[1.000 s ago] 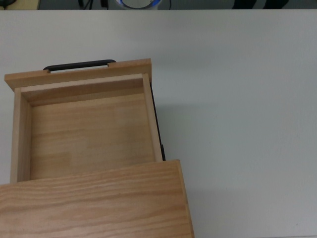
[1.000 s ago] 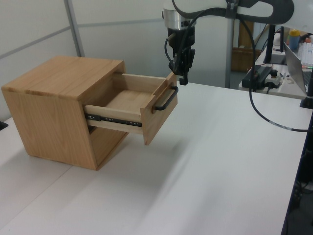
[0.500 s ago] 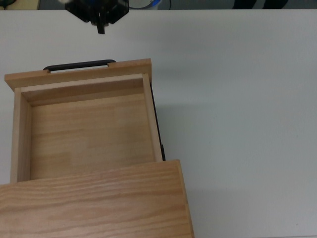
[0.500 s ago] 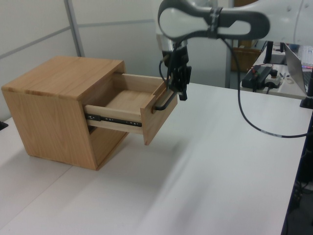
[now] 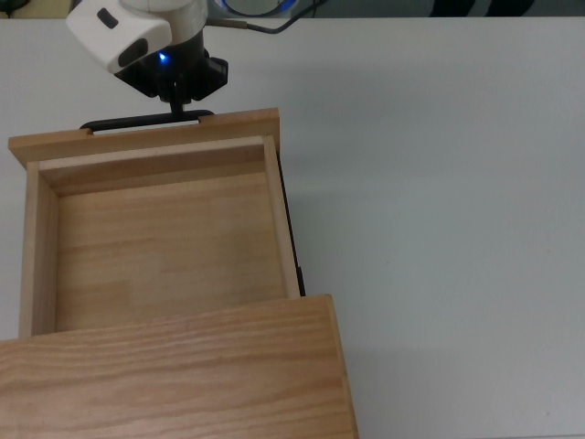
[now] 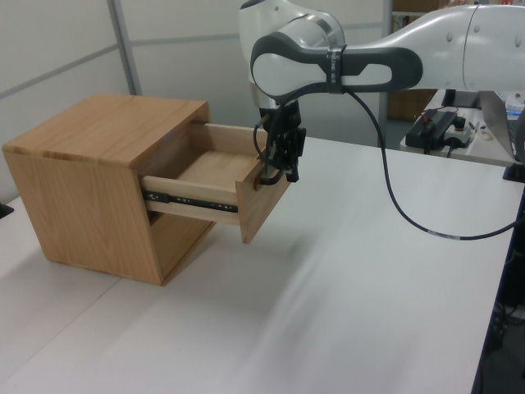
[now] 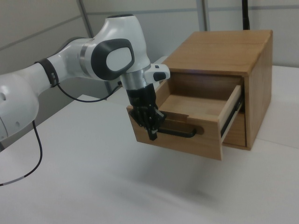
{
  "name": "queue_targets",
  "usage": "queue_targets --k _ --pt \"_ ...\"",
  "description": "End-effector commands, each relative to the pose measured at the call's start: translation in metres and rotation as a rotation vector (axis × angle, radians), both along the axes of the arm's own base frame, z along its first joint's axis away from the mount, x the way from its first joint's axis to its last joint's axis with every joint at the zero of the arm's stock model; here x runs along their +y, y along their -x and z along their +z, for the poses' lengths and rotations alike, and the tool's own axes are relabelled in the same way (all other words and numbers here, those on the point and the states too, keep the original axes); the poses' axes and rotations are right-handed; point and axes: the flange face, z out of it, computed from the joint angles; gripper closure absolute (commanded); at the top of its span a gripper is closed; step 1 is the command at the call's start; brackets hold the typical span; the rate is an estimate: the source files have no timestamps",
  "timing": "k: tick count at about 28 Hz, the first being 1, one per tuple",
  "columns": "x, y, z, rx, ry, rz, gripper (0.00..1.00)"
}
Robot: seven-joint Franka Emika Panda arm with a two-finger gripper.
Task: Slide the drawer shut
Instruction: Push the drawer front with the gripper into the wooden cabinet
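we see the drawer [image 5: 160, 233] pulled well out of the cabinet [image 6: 94, 176], its tray open to the top view and its black slide rails exposed along the side. the gripper [image 7: 152, 133] points downward in front of the drawer's front panel, at the black bar handle [image 5: 146, 121]. in the right view the fingers [image 7: 150, 126] hang over the handle's end at the right view's left, and the rest of the bar runs away from them toward the right view's right. in the top view the fingers sit just above the handle, near its middle, with the drawer tray directly below them in the top view and the cabinet top further below still. in the left view the fingers overlap the handle, with the front panel just to the left view's left of them and the cabinet body well beyond it. the fingers are clenched, but we cannot tell whether they touch the bar. the white counter [image 5: 439, 183] spreads out on all sides of the fingers, and the arm's black cable [image 6: 394, 197] loops behind them in the left view.
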Motion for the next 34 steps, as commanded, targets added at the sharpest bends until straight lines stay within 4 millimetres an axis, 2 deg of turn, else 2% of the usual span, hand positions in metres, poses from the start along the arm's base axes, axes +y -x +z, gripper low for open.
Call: queue_targets --k 1,8,16,22,28,34 --pt "-0.001 -0.014 -0.006 -0.073 0.017 -0.033 1.0" --pt "0.002 -0.034 -0.004 -0.252 0.005 -0.021 1.0" --pt "0.009 -0.071 -0.021 -0.471 -0.021 0.003 1.0" --pt "0.02 -0.102 -0.035 -0.737 -0.077 0.015 1.0" --pt "0.026 -0.114 -0.044 -0.925 -0.09 0.033 1.0" --pt "0.029 -0.115 -0.045 -0.956 -0.094 0.038 1.0"
